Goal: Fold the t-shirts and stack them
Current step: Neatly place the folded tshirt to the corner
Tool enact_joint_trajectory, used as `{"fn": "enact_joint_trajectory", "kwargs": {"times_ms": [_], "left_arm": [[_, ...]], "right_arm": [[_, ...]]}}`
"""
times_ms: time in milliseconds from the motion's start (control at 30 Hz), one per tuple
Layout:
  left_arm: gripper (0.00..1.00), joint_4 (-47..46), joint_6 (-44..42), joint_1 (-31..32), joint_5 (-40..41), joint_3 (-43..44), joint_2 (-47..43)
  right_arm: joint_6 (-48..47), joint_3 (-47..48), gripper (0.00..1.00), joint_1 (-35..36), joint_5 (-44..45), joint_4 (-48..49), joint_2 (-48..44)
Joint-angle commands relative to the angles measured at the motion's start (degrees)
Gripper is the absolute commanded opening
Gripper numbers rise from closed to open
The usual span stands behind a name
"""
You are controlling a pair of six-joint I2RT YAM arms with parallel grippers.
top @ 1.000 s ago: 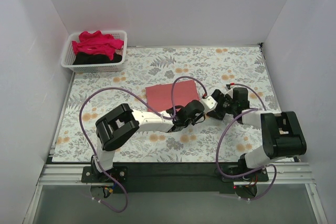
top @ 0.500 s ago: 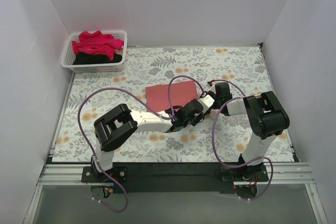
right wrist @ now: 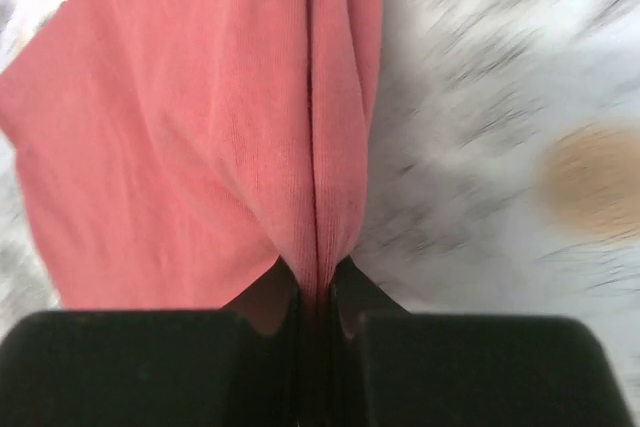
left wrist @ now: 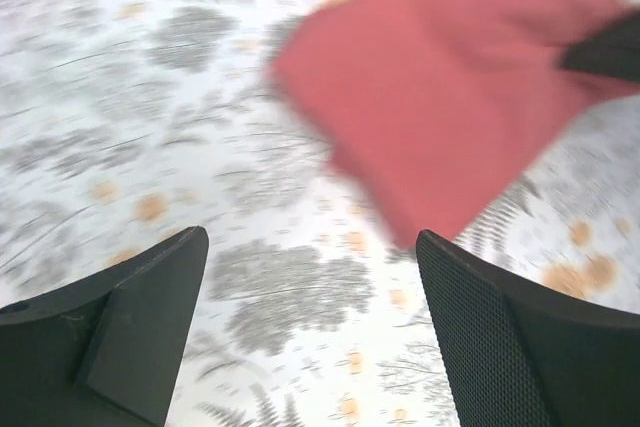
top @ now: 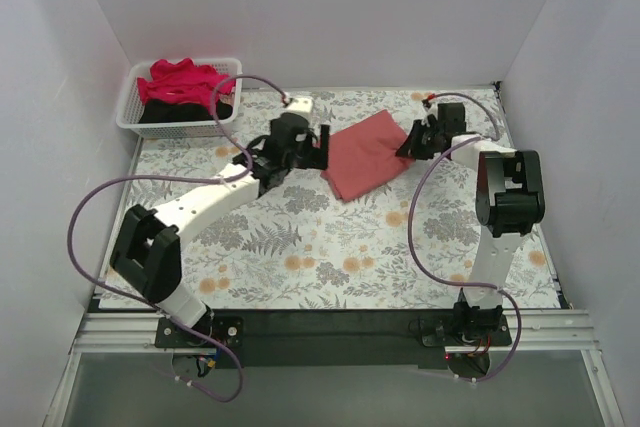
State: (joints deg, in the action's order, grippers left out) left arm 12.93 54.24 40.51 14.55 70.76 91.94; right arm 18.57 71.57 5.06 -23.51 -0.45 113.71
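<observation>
Right wrist view shows your right gripper (right wrist: 315,292) clamped on a bunched edge of the folded coral-red t-shirt (right wrist: 200,127), toward the far right of the floral table (top: 300,247). Apart from the held edge, it lies flat. Your left gripper (left wrist: 310,242) hangs wide apart just left of it, holding nothing. Next, settle it as the stack's base, then fetch the crimson t-shirt (top: 185,82) from the far-left basket (top: 125,117).
</observation>
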Motion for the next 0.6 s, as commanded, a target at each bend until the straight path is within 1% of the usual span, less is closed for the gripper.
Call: {"fn": "enact_joint_trajectory", "kwargs": {"times_ms": [0,33,67,100,133,167,233,267,300,367,400,500,533,567], "left_arm": [[0.85,11.85,5.79,-5.96,-0.13,0.44,-7.45],[0.86,11.86,5.97,-7.28,-0.04,-1.05,-9.04],[0.87,11.51,5.97,-9.90,0.22,-4.20,-10.54],[0.87,10.81,6.23,-11.06,0.83,-6.23,-13.34],[0.88,10.28,6.32,-12.29,0.92,-8.08,-14.50],[0.88,8.97,6.58,-14.39,1.18,-12.10,-15.64],[0.88,7.47,7.02,-16.85,1.27,-15.90,-19.24],[0.88,5.90,7.54,-17.30,1.36,-19.57,-20.47],[0.88,5.27,7.81,-17.74,1.54,-21.00,-21.27],[0.88,3.78,7.90,-18.19,1.80,-24.69,-23.21],[0.88,3.60,7.81,-18.19,1.98,-25.23,-23.38],[0.88,3.77,7.64,-18.19,1.98,-25.24,-22.51],[0.88,3.68,7.64,-18.19,1.98,-25.06,-22.16],[0.88,3.68,7.64,-18.19,1.98,-24.80,-21.20]], "right_arm": [[-13.72,14.00,0.01,-4.09,12.31,-11.84,4.05],[-16.34,16.99,0.01,-4.53,14.61,-14.81,6.67],[-17.33,19.63,0.01,-6.10,16.89,-15.89,7.92],[-18.38,24.71,0.01,-6.64,20.57,-16.60,9.15],[-19.70,26.76,0.01,-7.95,21.82,-17.56,11.34],[-20.14,29.04,0.01,-8.66,23.06,-17.83,12.31],[-20.59,33.97,0.01,-10.85,26.31,-18.01,14.94],[-20.94,35.38,0.01,-11.47,27.45,-18.01,15.74],[-22.33,38.52,0.01,-12.00,29.99,-18.01,16.62],[-24.27,41.53,0.01,-13.23,32.55,-18.10,19.52],[-26.54,44.85,0.01,-13.58,35.17,-18.10,21.53],[-30.33,49.88,0.01,-14.46,39.92,-17.49,24.88],[-30.52,51.11,0.04,-14.99,40.81,-16.79,25.07],[-30.35,50.95,0.11,-15.34,41.60,-15.73,25.16]]}}
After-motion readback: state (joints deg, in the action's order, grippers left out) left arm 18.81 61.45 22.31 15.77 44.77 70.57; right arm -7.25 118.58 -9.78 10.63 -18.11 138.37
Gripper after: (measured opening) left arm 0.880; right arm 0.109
